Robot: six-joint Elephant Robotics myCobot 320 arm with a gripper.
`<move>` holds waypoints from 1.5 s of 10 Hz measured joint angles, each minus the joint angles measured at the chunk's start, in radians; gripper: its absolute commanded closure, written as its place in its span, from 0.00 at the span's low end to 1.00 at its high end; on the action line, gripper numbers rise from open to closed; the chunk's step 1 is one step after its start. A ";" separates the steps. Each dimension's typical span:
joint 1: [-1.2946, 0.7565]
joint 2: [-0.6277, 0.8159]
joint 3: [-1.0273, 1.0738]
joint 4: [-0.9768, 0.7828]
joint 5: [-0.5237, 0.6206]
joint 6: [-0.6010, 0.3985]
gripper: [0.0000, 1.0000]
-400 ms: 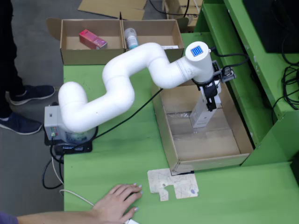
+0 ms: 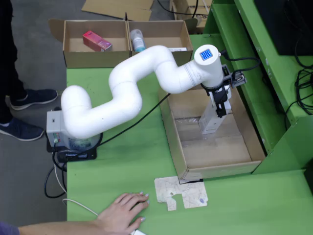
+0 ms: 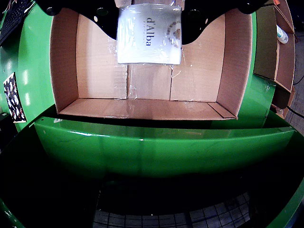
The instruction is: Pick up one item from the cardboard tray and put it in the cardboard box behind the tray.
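Note:
My gripper (image 2: 220, 108) is shut on a white carton marked "d'Alba" (image 2: 212, 122). It holds the carton upright inside the large open cardboard tray (image 2: 172, 128), near the tray's middle. In the wrist view the carton (image 3: 148, 34) sits between the black fingers (image 3: 105, 20), with the tray's bare floor (image 3: 95, 71) behind it. I cannot tell whether the carton touches the floor. The cardboard box (image 2: 73, 58) stands at the back left, split into two compartments. It also shows in the wrist view (image 3: 281, 57).
A pink carton (image 2: 97, 41) lies in the box's left compartment and a white bottle (image 2: 137, 40) in its right one. A person's hand (image 2: 123, 215) rests on the green table's front edge beside a printed cardboard piece (image 2: 181, 194). A green frame (image 2: 288, 93) rises on the right.

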 measured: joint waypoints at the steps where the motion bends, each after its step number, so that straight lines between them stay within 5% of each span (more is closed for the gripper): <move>1: 0.000 -0.048 0.066 -0.051 -0.002 -0.005 1.00; 9: -0.012 -0.017 0.397 -0.308 -0.026 0.020 1.00; 15: 0.005 0.153 0.199 -0.244 -0.055 0.040 1.00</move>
